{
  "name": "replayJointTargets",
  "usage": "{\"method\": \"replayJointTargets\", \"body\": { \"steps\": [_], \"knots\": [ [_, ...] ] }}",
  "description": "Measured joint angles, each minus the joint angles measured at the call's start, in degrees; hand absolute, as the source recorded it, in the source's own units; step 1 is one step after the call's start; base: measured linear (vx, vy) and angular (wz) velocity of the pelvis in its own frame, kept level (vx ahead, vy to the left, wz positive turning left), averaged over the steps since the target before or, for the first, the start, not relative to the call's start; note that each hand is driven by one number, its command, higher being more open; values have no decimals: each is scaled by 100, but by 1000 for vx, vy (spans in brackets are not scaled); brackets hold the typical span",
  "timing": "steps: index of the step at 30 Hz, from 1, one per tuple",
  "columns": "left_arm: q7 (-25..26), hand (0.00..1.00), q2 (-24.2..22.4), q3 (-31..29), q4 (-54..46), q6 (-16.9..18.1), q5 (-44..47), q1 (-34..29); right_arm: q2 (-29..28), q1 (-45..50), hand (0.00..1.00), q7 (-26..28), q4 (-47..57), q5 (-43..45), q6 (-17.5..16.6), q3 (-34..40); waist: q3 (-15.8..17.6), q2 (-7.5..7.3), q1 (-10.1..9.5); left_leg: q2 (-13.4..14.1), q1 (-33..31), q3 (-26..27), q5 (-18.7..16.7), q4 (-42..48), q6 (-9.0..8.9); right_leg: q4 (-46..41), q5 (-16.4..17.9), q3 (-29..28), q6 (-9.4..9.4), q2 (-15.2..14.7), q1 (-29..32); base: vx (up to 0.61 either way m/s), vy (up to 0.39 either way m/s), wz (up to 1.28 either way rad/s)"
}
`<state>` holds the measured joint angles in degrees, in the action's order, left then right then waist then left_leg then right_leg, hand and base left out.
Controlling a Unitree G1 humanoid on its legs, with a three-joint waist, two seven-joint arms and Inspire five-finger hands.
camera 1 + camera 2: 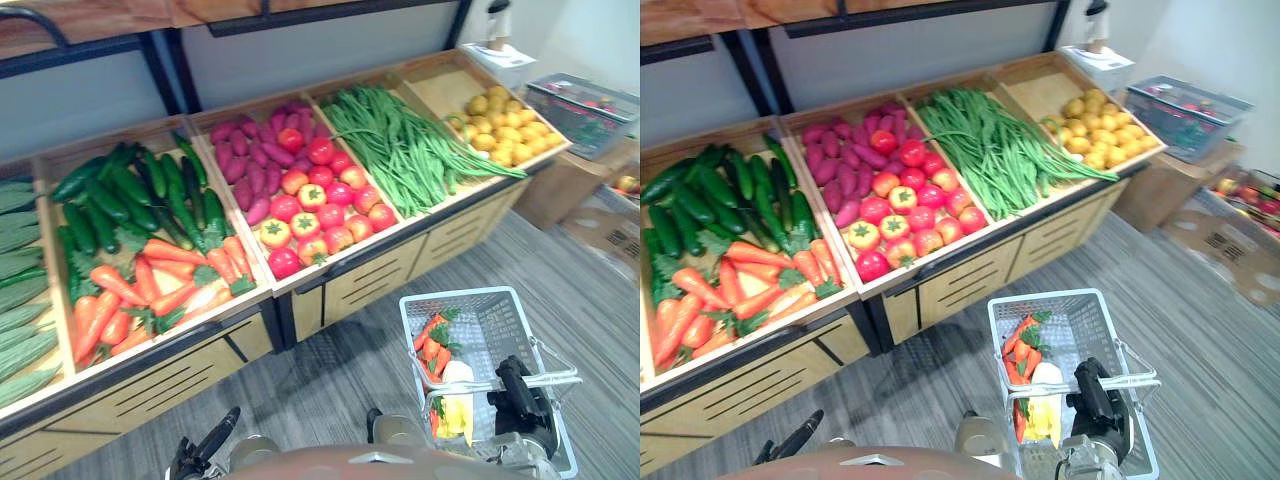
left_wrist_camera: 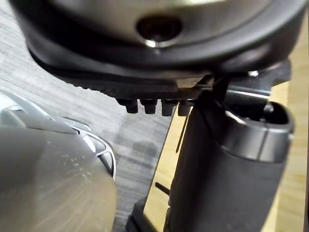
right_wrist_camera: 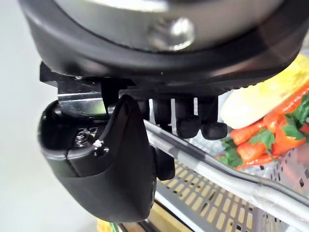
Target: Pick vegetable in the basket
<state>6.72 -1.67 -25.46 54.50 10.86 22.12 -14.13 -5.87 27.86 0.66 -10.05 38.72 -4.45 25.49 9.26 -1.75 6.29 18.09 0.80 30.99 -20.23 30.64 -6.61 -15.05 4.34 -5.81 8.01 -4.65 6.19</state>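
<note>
Basket carrots (image 1: 430, 348) lie in a small bunch along the left wall of the white mesh basket (image 1: 470, 297). Their long axes run roughly along the basket's length, with the leafy green tops towards the far end and the orange tips towards the robot. Just beside them, nearer the robot, lies a pale vegetable (image 1: 458, 398). It lies lengthwise the same way, with its white end towards the far end and its yellow end towards the robot. Another orange piece is tucked against its left side.

The right hand (image 1: 522, 402) is at the near end of the basket. In the right wrist view its fingers (image 3: 187, 118) are curled over the metal handle (image 3: 218, 168), with the thumb on the near side, so the hand grips the basket by this bar. The basket is in front of the robot at lower right, over the grey plank floor (image 1: 330, 380).

The left hand (image 1: 205, 452) shows at the lower left with its fingers loosely extended, holding nothing.

Beyond the basket stands a wooden display stand (image 1: 370, 275) with slanted bins. From left to right they hold ridged gourds (image 1: 20, 280), cucumbers (image 1: 130, 190) above shelf carrots (image 1: 150, 285), purple sweet potatoes (image 1: 250, 160) above tomatoes (image 1: 320, 200), green beans (image 1: 400, 145) and yellow produce (image 1: 505, 125). A grey crate (image 1: 580, 110) sits to the right of the stand.
</note>
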Motion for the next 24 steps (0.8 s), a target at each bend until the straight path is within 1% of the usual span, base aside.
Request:
{"method": "replayJointTargets", "body": {
  "steps": [2, 3, 4, 5, 6, 7, 8, 9, 10, 11, 12, 13, 14, 15, 16, 17, 18, 19, 20, 21, 22, 23, 24],
  "knots": [
    [55, 100, 5, -9, -118, 0, -179, 11, -119, 107, 0, 4, 258, 7, 0, -16, 90, -34, 10, 160, 108, 335, -127, 182, 8, -31, -30, -257, 40, 112, 76, -52, 99, -96],
    [71, 100, 2, 36, -251, 0, -238, 34, -126, 188, 0, 1, 420, 43, 0, -31, 170, -74, 17, 279, 250, 705, -244, 329, 8, -144, -39, -366, 44, 151, 215, -77, 114, -127],
    [80, 100, 20, 41, -334, 0, -236, 66, -126, 185, 0, -8, 484, 55, 0, -28, 204, -106, 18, 354, 297, 903, -300, 410, 24, -210, -54, -171, -8, 81, 337, -73, 103, -113],
    [85, 100, 48, 81, -355, 7, -233, 104, -124, 178, 0, -10, 517, 53, 0, -23, 232, -77, 20, 410, 306, 1026, -332, 468, 37, -251, -76, 131, -66, -40, 413, -38, 122, -95],
    [87, 100, 153, 240, -399, 11, -236, 194, -124, 159, 0, -11, 557, 51, 0, -30, 282, -151, 7, 486, 390, 1272, -359, 533, 47, -446, -40, 841, -130, -348, 514, 21, 111, -88],
    [55, 100, 278, 380, -397, 11, -236, 266, -123, 158, 0, -27, 556, 47, 0, -22, 297, -245, 23, 503, 441, 1433, -360, 551, 48, -854, 109, 1565, -366, -740, 689, 63, 79, -78],
    [40, 100, 334, 450, -399, 12, -237, 326, -122, 157, 0, -58, 555, 47, -1, -2, 303, -281, 37, 514, 458, 1489, -360, 566, 48, -1141, 230, 1918, -560, -943, 761, 91, -19, -52],
    [12, 100, 424, 523, -414, 13, -236, 394, -119, 156, 0, -133, 547, 44, -1, 35, 267, -345, 95, 519, 490, 1589, -369, 632, 40, -1681, 332, 2531, -854, -1253, 809, 142, -77, -56],
    [-7, 100, 463, 526, -453, 13, -227, 492, -53, 30, 0, -202, 513, 44, 0, 71, 280, -362, 164, 553, 516, 1646, -392, 759, 56, -1803, 143, 2898, -782, -1305, 885, 127, -80, -76],
    [-9, 100, 437, 516, -447, 10, -222, 516, 32, -136, 0, -243, 432, 44, 0, 46, 305, -298, 159, 557, 534, 1656, -346, 719, 134, -1749, 18, 3017, -925, -1245, 940, 74, -75, -135],
    [-16, 100, 419, 516, -410, 17, -180, 539, 211, -568, 0, -271, 149, 40, -6, -38, 314, -192, 121, 554, 488, 1743, -254, 554, 377, -997, -408, 3027, -1057, -891, 922, -20, -69, -162],
    [-87, 100, 370, 527, -340, 42, -178, 609, 319, -887, 0, -283, 11, 41, -54, -43, 236, 6, 53, 425, 351, 1900, -264, -25, 301, -659, -515, 3102, -1082, -707, 966, -26, -39, -181],
    [-103, 100, 316, 529, -378, 110, -174, 655, 344, -1075, 0, -289, -63, 43, -162, -54, 261, -15, -9, 301, 446, 2089, -12, -194, -35, -1617, 114, 3405, -1002, -945, 1101, 6, -2, -131],
    [-66, 100, 393, 505, -376, 122, -145, 693, 360, -1161, 0, -300, -137, 52, -219, -123, 321, -154, -7, 120, 598, 2280, 28, -300, -82, -1665, 614, 3707, -850, -1136, 878, 57, -3, -87],
    [-60, 100, 388, 479, -360, 121, -143, 705, 425, -1233, 0, -307, -203, 53, -218, -187, 386, -146, 1, 129, 685, 2353, 33, -317, -102, -1612, 636, 3759, -874, -1115, 839, 94, -48, -49],
    [-70, 100, 355, 437, -273, 112, -146, 696, 569, -1229, 0, -343, -335, 74, -215, -355, 373, -91, 26, 147, 765, 2411, 111, -436, -131, -1452, 584, 3864, -914, -989, 730, 108, -80, -28],
    [-65, 100, 329, 423, -251, 112, -146, 684, 622, -1136, 0, -351, -366, 111, -213, -458, 342, -52, -2, 159, 804, 2413, 216, -547, -112, -1224, 546, 3894, -914, -811, 637, 97, -79, -14],
    [-66, 100, 323, 413, -241, 112, -146, 682, 623, -1113, 0, -347, -365, 122, -213, -500, 335, -52, -2, 175, 816, 2412, 274, -590, -93, -1119, 524, 3916, -922, -742, 597, 102, -108, -6],
    [-65, 100, 315, 342, -172, 109, -146, 683, 628, -1108, 0, -337, -365, 276, -213, -635, 331, -45, 5, 322, 794, 2402, 411, -560, -10, -757, 410, 3963, -960, -515, 461, 83, -114, -10],
    [-67, 100, 293, 257, -125, 105, -147, 683, 629, -1080, 0, -313, -361, 289, -213, -687, 311, -31, 2, 457, 754, 2405, 476, -463, 79, -500, 310, 3976, -995, -369, 383, 81, -108, -14],
    [-60, 100, 279, 208, -98, 102, -147, 680, 629, -1068, 0, -280, -361, 291, -213, -703, 311, -31, -9, 533, 744, 2410, 539, -396, 137, -338, 242, 3979, -1012, -257, 313, 72, -105, -22],
    [-17, 100, 241, 176, -70, 78, -145, 645, 629, -1032, 0, -193, -344, 298, -213, -729, 304, -43, -24, 651, 756, 2440, 661, -298, 240, -23, 136, 3942, -1049, -83, 163, 80, -104, -23],
    [17, 100, 201, 143, -66, 33, -145, 577, 629, -942, 0, -159, -264, 314, -213, -767, 297, -48, -21, 762, 783, 2445, 820, -150, 289, 276, 39, 3891, -1076, 67, -12, 82, -100, -24]
  ]
}}
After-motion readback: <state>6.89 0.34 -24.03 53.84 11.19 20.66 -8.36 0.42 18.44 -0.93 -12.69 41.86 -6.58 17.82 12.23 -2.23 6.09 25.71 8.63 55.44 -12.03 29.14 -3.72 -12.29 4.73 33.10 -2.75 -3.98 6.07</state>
